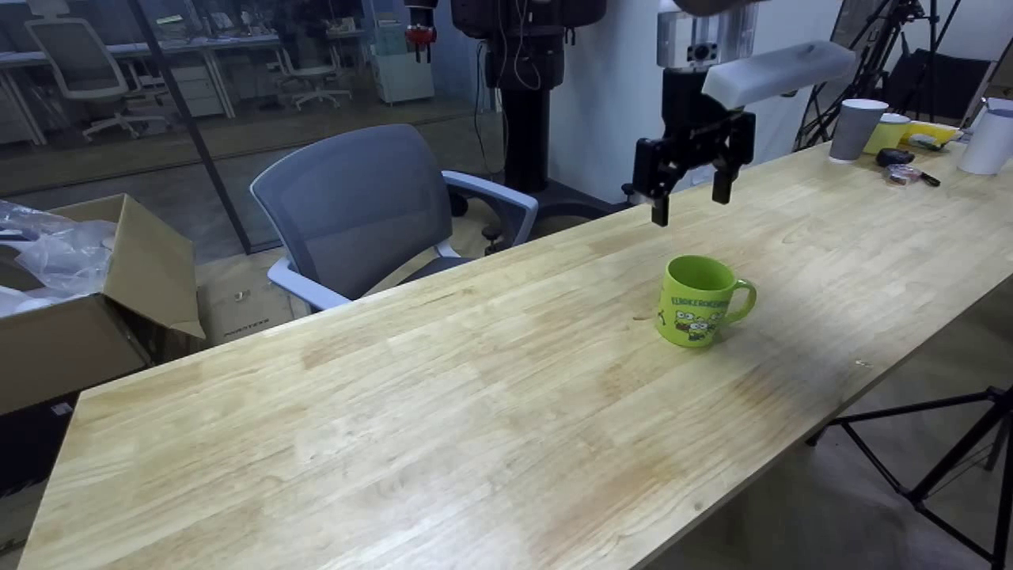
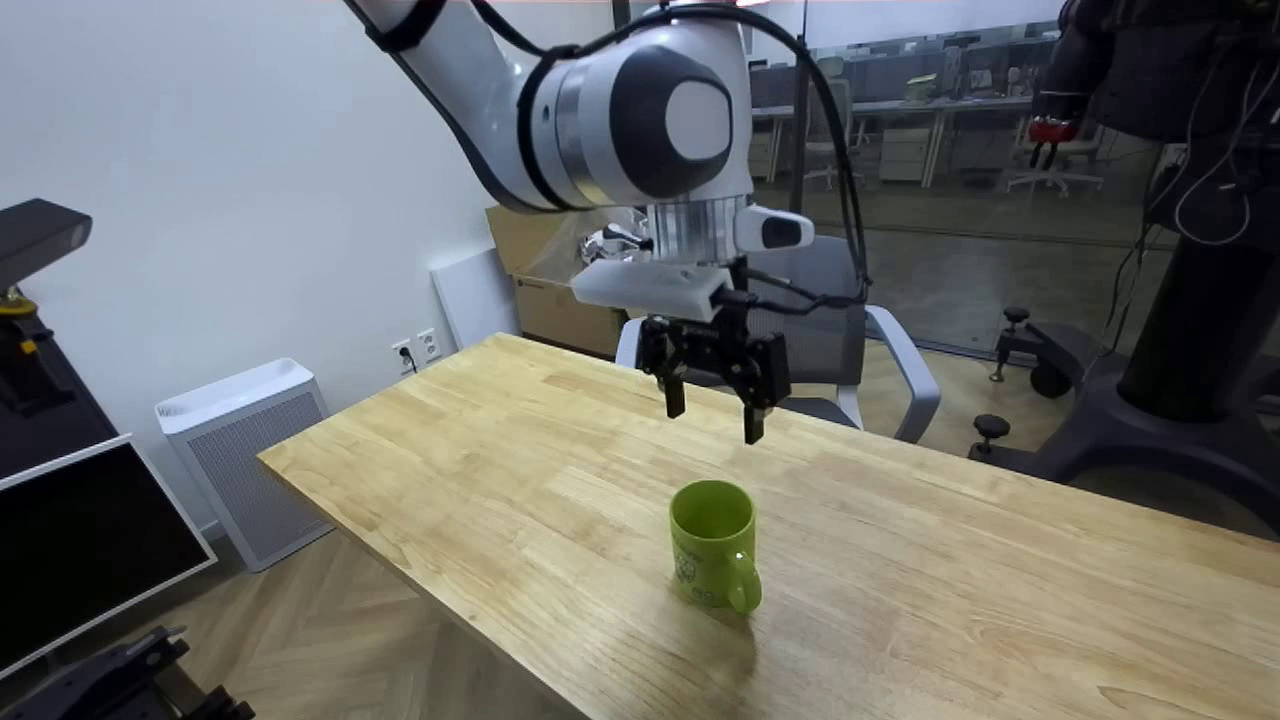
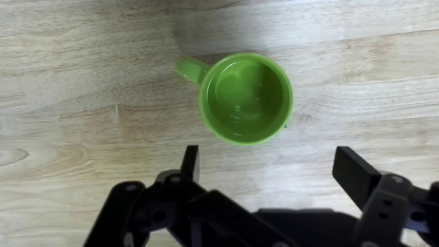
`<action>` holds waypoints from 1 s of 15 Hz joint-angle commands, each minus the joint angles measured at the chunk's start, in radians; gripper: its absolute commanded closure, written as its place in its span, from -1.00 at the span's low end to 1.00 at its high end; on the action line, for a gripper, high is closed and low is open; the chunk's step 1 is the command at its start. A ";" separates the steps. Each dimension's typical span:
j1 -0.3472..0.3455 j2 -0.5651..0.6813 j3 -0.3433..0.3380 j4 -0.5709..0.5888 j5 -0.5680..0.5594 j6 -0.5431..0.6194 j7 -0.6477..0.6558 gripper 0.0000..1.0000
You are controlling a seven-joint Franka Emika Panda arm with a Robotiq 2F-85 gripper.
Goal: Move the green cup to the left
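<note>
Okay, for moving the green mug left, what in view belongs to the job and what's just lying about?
Part of the job:
green mug (cartoon print), upright on the table
gripper, open, not touching the mug

Just lying about:
grey cup, yellow-green cup, yellow container, white container, farther along the table
office chair, cardboard box

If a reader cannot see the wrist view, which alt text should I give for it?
A green cup, seen from above, stands on a wooden table, its handle pointing to the upper left. At the picture's bottom, the black gripper is open and holds nothing.
</note>
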State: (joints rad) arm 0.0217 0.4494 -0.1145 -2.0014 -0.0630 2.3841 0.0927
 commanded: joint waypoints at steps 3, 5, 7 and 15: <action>0.007 -0.051 0.000 -0.011 -0.034 -0.035 0.069 -1.00; 0.010 -0.040 0.000 -0.021 -0.042 -0.033 0.086 -1.00; 0.019 -0.027 -0.006 -0.031 -0.056 -0.035 0.119 -1.00; 0.032 0.017 -0.008 -0.057 -0.060 -0.028 0.193 -1.00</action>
State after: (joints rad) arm 0.0384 0.4612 -0.1141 -2.0469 -0.1031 2.3595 0.2271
